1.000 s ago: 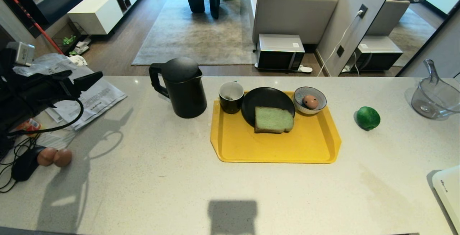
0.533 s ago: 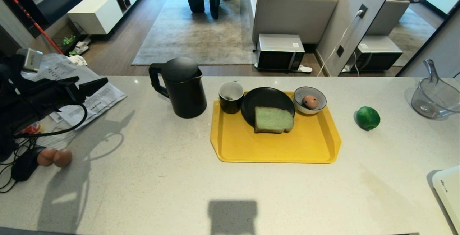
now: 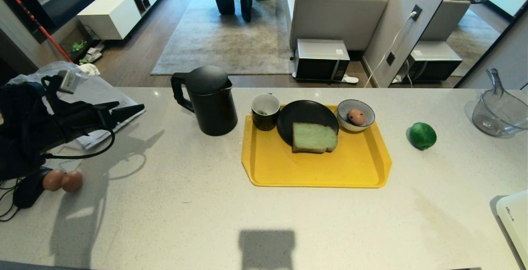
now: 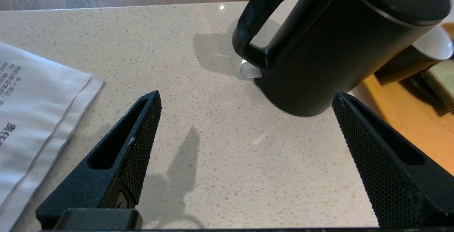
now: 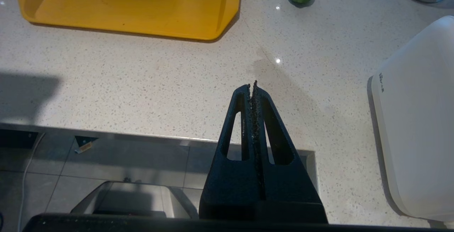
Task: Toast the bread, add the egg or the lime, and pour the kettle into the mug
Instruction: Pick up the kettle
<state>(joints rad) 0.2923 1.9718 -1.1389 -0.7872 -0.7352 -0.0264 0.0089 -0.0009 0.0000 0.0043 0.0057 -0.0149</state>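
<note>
Step in hand looks like reaching for the kettle (image 3: 208, 98). Left gripper (image 4: 244, 115) should line up with the loop handle (image 4: 253, 29), which faces it, and close only once that handle sits between the fingers. Jaws spread wide, empty. Kettle stands upright on the counter (image 3: 185, 204), ahead of the gripper, apart, just beside the mug (image 3: 265, 111). Right gripper (image 5: 252, 87) pinched closed, parked well above the counter.

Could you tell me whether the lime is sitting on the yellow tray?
No, the lime lies on the bare countertop, apart from the yellow tray and off its right edge in the head view.
</note>
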